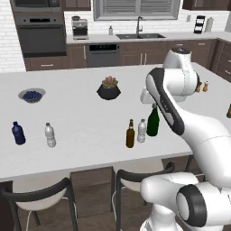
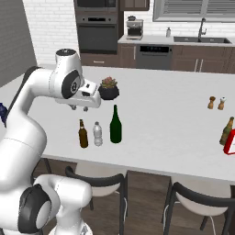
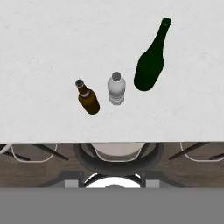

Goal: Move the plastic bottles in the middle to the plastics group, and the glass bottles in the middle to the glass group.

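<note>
Three bottles stand in a row mid-counter near the front edge: a slim amber glass bottle [image 1: 130, 134] [image 2: 83, 134] [image 3: 89, 98], a small clear plastic bottle [image 1: 141, 131] [image 2: 97, 134] [image 3: 116, 89] with a dark grey cap, and a tall dark green wine bottle [image 1: 153, 122] [image 2: 115, 125] [image 3: 151, 65]. My gripper [image 2: 79, 109] hangs above and just behind them, pointing down, its two fingertips apart with nothing between them. The plastics group, a dark blue bottle [image 1: 18, 133] and a clear capped bottle [image 1: 50, 135], is at the far left. The glass group's brown bottle [image 2: 226, 131] stands at the far right.
A dark potted succulent [image 1: 108, 88] [image 2: 109, 88] sits behind the middle bottles, and a bowl of blueberries [image 1: 31, 94] at the back left. Salt and pepper shakers [image 2: 216, 103] stand at the right. A red-and-white box [image 2: 231, 142] is beside the brown bottle. Stools [image 3: 117, 153] line the counter's front edge.
</note>
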Controlling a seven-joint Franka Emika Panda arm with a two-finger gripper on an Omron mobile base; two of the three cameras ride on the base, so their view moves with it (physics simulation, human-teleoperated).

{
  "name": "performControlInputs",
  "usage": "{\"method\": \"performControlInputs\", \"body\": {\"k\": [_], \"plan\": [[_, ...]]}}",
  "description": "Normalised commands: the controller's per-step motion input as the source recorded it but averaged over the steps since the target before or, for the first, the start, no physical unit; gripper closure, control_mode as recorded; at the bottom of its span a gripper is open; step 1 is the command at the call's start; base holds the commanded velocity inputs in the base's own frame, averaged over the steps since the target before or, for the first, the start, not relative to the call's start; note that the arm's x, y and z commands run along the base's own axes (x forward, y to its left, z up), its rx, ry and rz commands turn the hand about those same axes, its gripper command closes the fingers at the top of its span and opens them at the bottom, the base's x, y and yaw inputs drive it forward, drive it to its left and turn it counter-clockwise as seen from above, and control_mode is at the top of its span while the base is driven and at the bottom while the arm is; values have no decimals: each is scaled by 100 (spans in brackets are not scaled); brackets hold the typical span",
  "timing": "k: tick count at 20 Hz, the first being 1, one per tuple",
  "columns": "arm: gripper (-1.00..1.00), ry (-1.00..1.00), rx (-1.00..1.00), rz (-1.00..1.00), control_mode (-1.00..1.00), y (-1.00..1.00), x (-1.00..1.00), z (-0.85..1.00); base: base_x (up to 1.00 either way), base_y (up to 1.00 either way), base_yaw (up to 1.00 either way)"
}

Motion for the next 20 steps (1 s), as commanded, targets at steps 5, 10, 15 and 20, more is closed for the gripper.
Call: {"method": "performControlInputs", "body": {"k": [5, 10, 15, 20], "plan": [[-100, 0, 0, 0, -100, 2, -5, -11, 0, 0, 0], [-100, 2, 1, -7, -100, 43, 4, -54, 0, 0, 0], [-100, 0, 7, -21, -100, 42, 57, -55, 0, 0, 0], [-100, -1, 2, -17, -100, 32, 56, -46, 0, 0, 0]]}}
